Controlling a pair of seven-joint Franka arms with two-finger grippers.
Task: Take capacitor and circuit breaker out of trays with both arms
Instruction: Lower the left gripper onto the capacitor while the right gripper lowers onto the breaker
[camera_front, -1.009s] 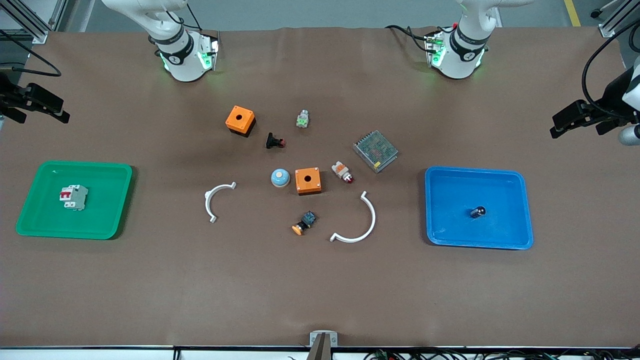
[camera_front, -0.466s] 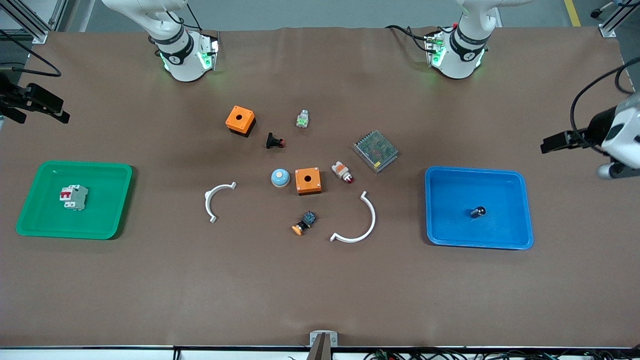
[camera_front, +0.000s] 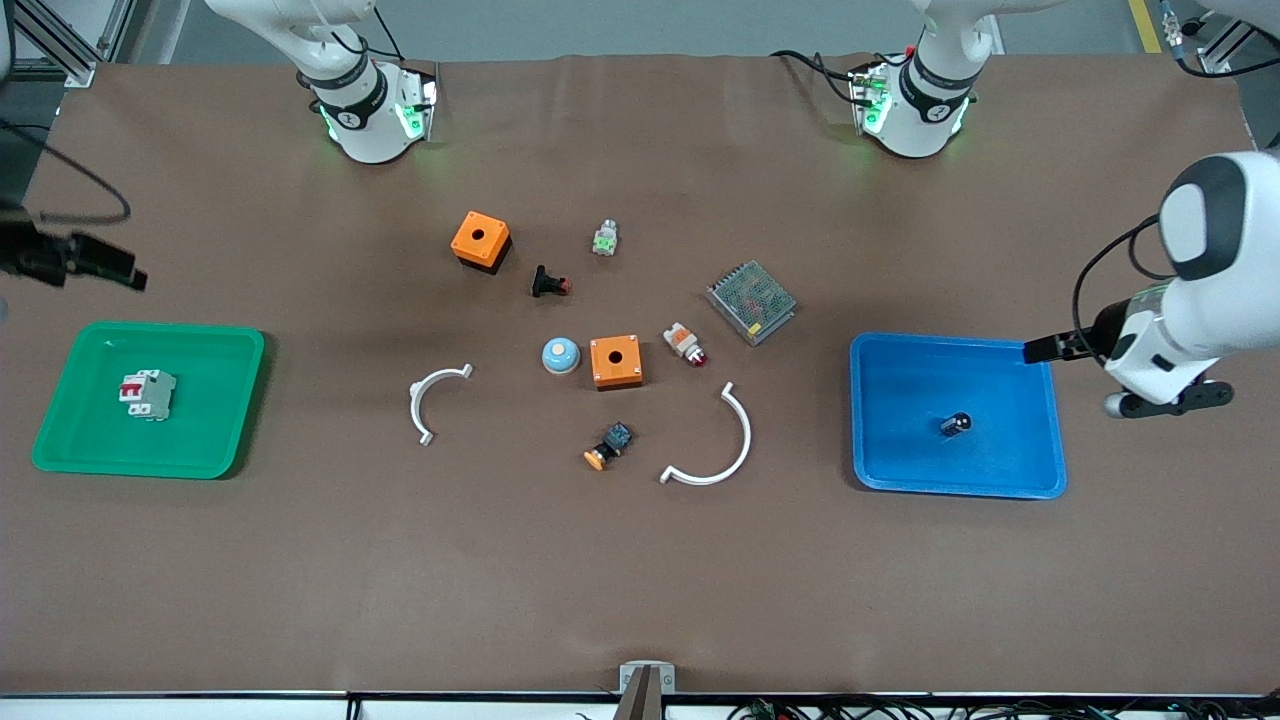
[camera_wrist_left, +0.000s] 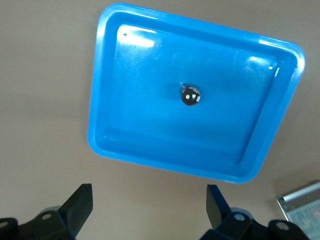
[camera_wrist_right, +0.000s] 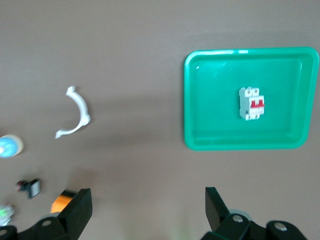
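The left gripper (camera_wrist_left: 148, 205) is hanging high in the air with its fingers spread wide and nothing between them, its white wrist showing at the left arm's end of the table. The right gripper (camera_wrist_right: 145, 207) is likewise hanging aloft with fingers parted and empty. In the front view it is showing only as a dark shape at the right arm's end, probably the right gripper itself (camera_front: 95, 262).

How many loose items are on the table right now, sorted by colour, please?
Orange: 2, a box and a box.
White: 3, two curved clips and the breaker in the green tray.
Dark: 2, the capacitor in the blue tray and a black button.
Mixed colours: 5.
Trays: 2.
Total: 14.
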